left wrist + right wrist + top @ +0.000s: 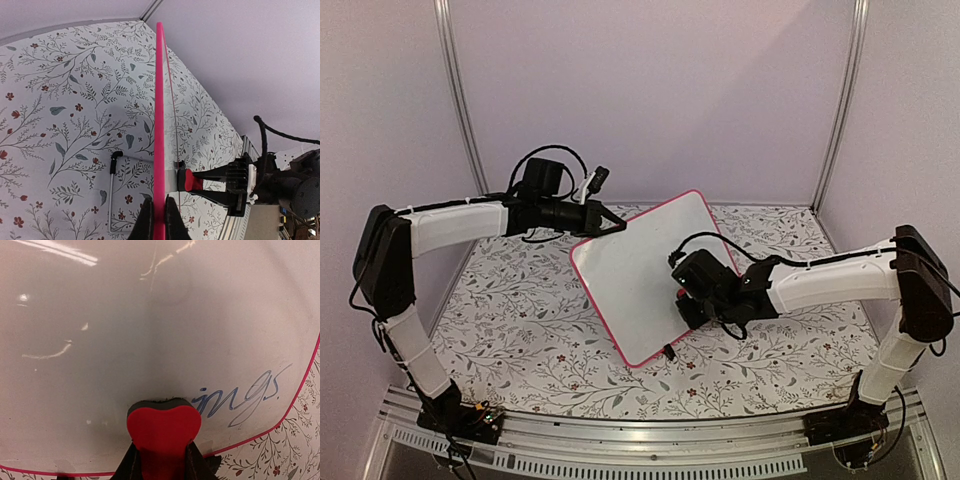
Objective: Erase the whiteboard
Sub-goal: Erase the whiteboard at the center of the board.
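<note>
While whiteboard (640,272) looks blank overhead, right wrist shows blue handwriting (241,396) beside eraser (163,429)

Red eraser (163,427) hid the start of the blue handwriting (245,396), only "ings." readable; whiteboard (100,370) ran off the right wrist view's top and sides, and showed edge-on only in the left wrist view, face unseen.
</note>
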Controlling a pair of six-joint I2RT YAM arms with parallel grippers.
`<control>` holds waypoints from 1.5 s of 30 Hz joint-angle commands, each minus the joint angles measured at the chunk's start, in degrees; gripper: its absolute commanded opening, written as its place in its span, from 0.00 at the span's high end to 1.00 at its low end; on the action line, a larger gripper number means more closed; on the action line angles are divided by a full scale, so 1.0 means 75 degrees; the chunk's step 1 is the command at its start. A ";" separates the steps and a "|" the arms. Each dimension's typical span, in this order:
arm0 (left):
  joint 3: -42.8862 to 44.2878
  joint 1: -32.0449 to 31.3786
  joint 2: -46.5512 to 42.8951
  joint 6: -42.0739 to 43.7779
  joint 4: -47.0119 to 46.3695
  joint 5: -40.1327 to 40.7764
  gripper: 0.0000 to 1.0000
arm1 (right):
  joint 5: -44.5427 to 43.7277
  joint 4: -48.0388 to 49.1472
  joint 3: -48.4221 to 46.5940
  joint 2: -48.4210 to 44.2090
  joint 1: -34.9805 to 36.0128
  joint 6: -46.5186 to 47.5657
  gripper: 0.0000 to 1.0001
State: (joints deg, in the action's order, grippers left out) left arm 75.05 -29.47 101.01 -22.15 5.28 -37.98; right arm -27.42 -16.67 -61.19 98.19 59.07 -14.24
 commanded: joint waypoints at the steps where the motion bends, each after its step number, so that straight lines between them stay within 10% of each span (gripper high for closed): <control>1: -0.0007 -0.0237 0.0354 0.0229 0.0152 0.0309 1.00 | 0.0406 -0.0579 0.0323 0.0013 -0.0048 -0.0113 1.00; 45: 0.0002 -0.0190 0.0324 0.0205 0.0151 0.0271 1.00 | 0.0439 -0.0672 -0.0345 0.0427 0.0008 0.0086 1.00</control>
State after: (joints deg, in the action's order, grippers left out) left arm 75.07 -29.34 101.12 -22.22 5.28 -38.02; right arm -26.46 -19.40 -68.20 100.82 59.40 -12.03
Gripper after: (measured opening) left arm 0.038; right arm 0.224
